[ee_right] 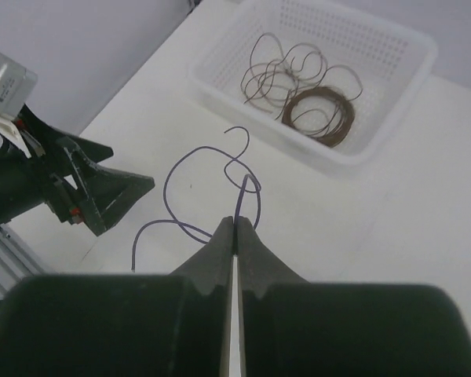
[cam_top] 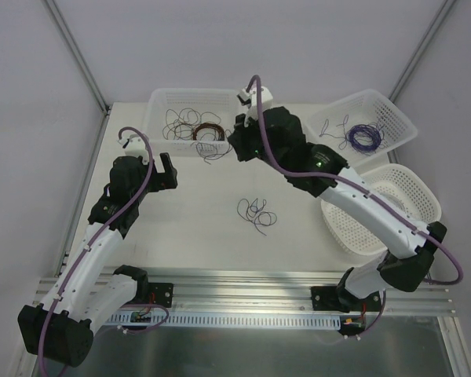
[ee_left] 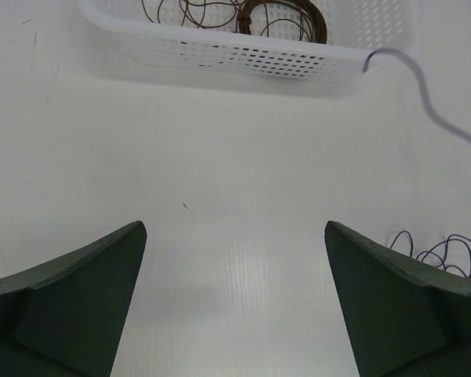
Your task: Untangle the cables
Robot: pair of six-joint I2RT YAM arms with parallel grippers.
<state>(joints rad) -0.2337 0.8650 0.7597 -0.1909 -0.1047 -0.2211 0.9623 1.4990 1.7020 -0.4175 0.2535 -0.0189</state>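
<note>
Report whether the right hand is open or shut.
The right hand is shut on a purple cable: its fingers meet, pinching the strand.

Purple and dark cables (cam_top: 257, 213), brown coil (ee_right: 322, 114), white perforated basket (ee_right: 400, 94), dark green left pincer (ee_left: 235, 228).

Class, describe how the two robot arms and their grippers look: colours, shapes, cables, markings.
Both the left arm and right arm have white tube-like links joined by bulky black joint housings. A lilac hose runs along each. The left gripper and right gripper have matte dark grey, wedge-shaped fingers. A small green light glows on the right arm.
</note>
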